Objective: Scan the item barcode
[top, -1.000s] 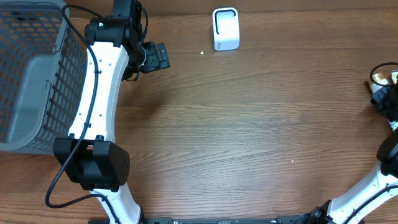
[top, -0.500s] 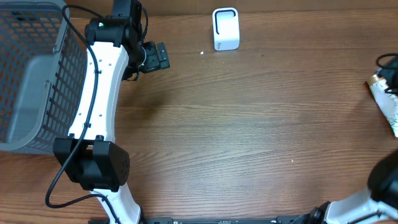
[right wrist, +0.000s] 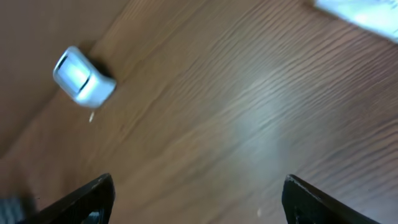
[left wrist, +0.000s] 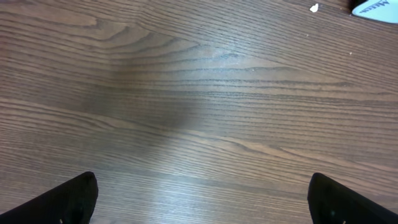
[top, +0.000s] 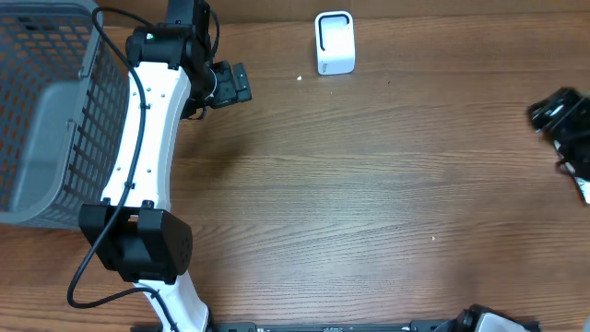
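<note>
The item, a pale packet (right wrist: pixel 364 12), lies flat on the table at the top right of the right wrist view; from overhead only a white sliver (top: pixel 584 189) of it shows at the right edge, below my right arm. The white scanner (top: pixel 335 42) stands at the back centre and also shows in the right wrist view (right wrist: pixel 81 78). My right gripper (right wrist: pixel 199 202) is open over bare wood with nothing between its fingers, and it sits at the far right (top: pixel 558 115) from overhead. My left gripper (left wrist: pixel 205 205) is open and empty, well left of the scanner (top: pixel 230 85).
A grey wire basket (top: pixel 46 111) fills the table's left end, beside the left arm. A small white crumb (top: pixel 300 77) lies just left of the scanner. The table's back edge runs right behind the scanner.
My right gripper has opened and let go of the item, which now rests on the table at the right edge. The right arm has swung over it. The left arm has not moved.
</note>
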You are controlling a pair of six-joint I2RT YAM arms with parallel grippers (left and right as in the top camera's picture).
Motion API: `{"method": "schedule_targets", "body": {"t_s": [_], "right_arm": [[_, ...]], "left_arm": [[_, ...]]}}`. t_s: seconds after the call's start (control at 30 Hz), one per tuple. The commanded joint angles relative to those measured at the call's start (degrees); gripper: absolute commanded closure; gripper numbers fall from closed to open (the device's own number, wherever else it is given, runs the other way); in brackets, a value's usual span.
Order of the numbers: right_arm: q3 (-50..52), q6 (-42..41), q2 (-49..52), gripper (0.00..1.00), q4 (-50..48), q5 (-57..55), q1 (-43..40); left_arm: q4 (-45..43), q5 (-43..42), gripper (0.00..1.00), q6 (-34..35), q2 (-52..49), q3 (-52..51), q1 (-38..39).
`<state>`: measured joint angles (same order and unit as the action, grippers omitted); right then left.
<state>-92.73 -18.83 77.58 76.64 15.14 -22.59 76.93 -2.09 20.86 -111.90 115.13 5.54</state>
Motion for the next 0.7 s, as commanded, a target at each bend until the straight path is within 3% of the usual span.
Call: {"method": "schedule_targets", "body": {"t_s": [0.0, 0.07, 0.13, 0.27, 0.67], "right_arm": [[3.0, 2.0, -10.2, 0.13, 3.2, 1.5, 7.1], [5.3, 2.1, -13.6, 0.10, 4.3, 1.5, 9.9], [8.0, 2.1, -16.9, 0.00, 4.9, 1.5, 12.5], [11.4, 2.1, -20.8, 0.00, 8.1, 1.5, 15.0], [11.4, 2.6, -19.6, 0.00, 12.5, 1.4, 15.0]], "left_arm": [[0.0, 0.2, 0.00, 0.6, -0.3, 0.9, 0.1], [0.0, 0.2, 0.00, 0.6, -0.3, 0.9, 0.1], [0.0, 0.2, 0.00, 0.6, -0.3, 0.9, 0.1], [0.0, 0.2, 0.00, 0.6, -0.3, 0.9, 0.1], [0.0, 0.2, 0.00, 0.6, -0.3, 0.9, 0.1]]}}
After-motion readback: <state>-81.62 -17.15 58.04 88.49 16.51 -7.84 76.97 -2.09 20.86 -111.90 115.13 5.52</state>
